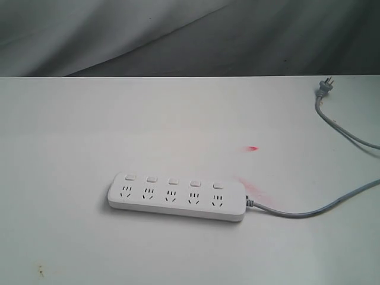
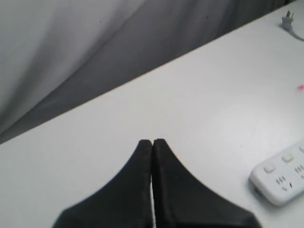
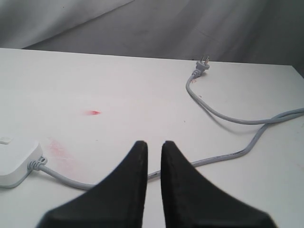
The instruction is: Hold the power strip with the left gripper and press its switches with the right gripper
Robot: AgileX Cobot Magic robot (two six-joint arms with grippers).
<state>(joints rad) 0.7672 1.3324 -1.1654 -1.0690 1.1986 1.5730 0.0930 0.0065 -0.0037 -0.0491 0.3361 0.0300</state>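
Since neither arm is seen in the exterior view, both grippers are judged to be held well back from the power strip (image 1: 176, 198), which is laid flat on the table (image 1: 71, 130), nearer its front edge than its back and about midway between its side edges. Its long axis is set almost parallel to the front edge, with the row of switches (image 1: 173, 180) turned toward the back edge. The cord-free end is caught in the left wrist view, near the left gripper (image 2: 152, 141), whose fingers are pressed together on nothing; that end is judged the one to be pinned. The right gripper (image 3: 154, 145), its fingers parted by a narrow slit with nothing between them, is pointed over the grey cord (image 1: 309, 211), which is led from the strip's other end toward the right edge. The plug (image 1: 323, 88) is laid near the back right corner. Red smears (image 1: 253, 148) are seen by the cord end; nothing is found standing over the switches.
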